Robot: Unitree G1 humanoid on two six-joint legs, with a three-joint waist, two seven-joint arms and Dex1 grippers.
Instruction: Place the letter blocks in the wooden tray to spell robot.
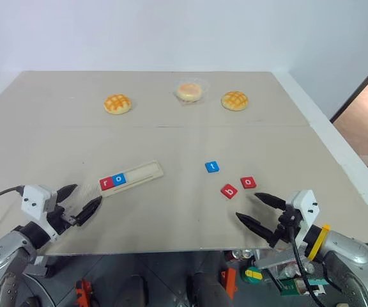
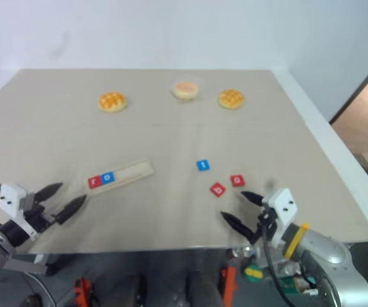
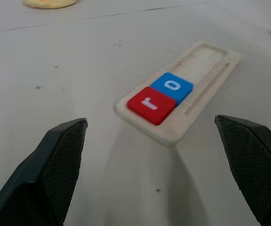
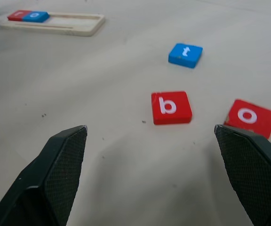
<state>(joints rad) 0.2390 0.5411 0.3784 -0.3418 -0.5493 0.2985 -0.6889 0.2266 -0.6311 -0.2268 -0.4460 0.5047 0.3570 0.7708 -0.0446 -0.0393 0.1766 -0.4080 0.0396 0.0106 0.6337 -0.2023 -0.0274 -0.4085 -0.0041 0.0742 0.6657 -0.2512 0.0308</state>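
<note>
**Two letters seated, three to go: "b" lies just ahead of my right claw**

My right claw (image 1: 260,212) hangs released over the near right edge of the pale beige surface (image 1: 171,217), its two black textured fingers spread wide and empty. Just beyond it and slightly to the left lies the red square tile marked "b" (image 1: 229,190), flat and glossy, with the red "o" tile (image 1: 248,182) right beside it and the blue "t" tile (image 1: 212,167) a little farther off. As I judge it, "b" is the next letter due, and my right arm is plainly the nearer one to it.

My left claw (image 1: 82,202) is likewise open and holds nothing, low at the near left. Ahead of it and to the right sits the long, narrow pale-wood tray (image 1: 142,173) with rounded corners, its long axis running from near left to far right. The red "r" tile (image 1: 106,183) and blue "o" tile (image 1: 119,179) lie side by side at its near left end; the rest of the shallow slot stands bare. So "b" must travel leftward across the surface to sit against that blue "o".

Two golden criss-crossed buns (image 1: 117,103) and a wrapped pastry (image 1: 188,91) rest along the far side.
</note>
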